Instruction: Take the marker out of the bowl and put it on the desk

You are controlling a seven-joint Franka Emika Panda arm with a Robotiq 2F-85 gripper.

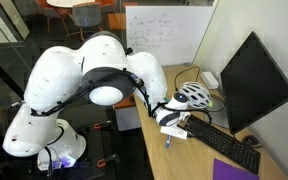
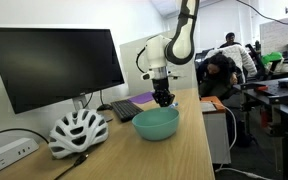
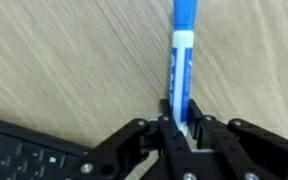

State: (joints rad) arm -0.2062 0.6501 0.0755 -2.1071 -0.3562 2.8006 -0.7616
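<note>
Gripping the marker (image 3: 180,60) near its lower end, the fingers (image 3: 212,133) were clenched on its blue-and-white barrel in the wrist view, and the barrel ran from them straight toward 12 o'clock, out past the top edge. Behind it lay only the pale wood grain of the desk (image 3: 64,70); whether the marker's far tip touched the wood could not be told. A dark keyboard (image 3: 19,150) cut across the corner at 8 o'clock of that view. In an exterior view the fingers (image 2: 164,97) hung at the end of the white arm (image 2: 181,40), just past the rim of the teal bowl (image 2: 156,123) at its 12 o'clock, low over the desk (image 2: 189,150); the marker itself poked out just to the right of them. A white bicycle helmet (image 2: 78,132) sat at the bowl's 9 o'clock, apart from it, with the black monitor (image 2: 54,65) standing at 10 o'clock and a white power strip (image 2: 9,152) farther out toward 8 o'clock. In an exterior view the bulky arm (image 1: 84,85) reached toward 3 o'clock, ending near the helmet (image 1: 193,95), with the keyboard (image 1: 224,145) at the helmet's 5 o'clock and a whiteboard (image 1: 164,35) against the back wall at 12 o'clock.
</note>
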